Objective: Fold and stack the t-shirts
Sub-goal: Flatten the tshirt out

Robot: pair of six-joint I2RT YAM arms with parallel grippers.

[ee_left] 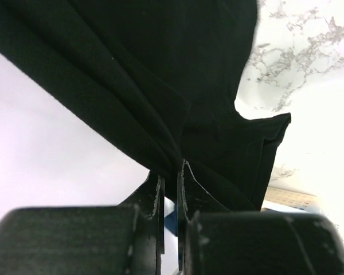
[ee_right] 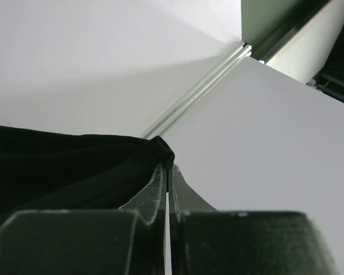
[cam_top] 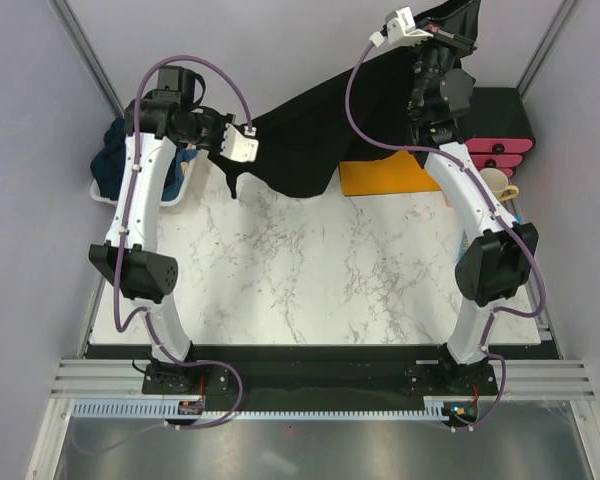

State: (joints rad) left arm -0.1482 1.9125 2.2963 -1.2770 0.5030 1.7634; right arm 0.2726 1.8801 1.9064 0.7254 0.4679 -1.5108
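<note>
Top external: left pincer [ee_left: 171,172] and right pincer [ee_right: 168,166] are pinching the black t-shirt [cam_top: 310,140] aloft; such thin grips could be slipping loose.

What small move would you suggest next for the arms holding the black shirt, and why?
Probably lower the black t-shirt onto the marble table to spread it: the left gripper and right gripper each pinch its edge, and it hangs bunched above the far side.
</note>
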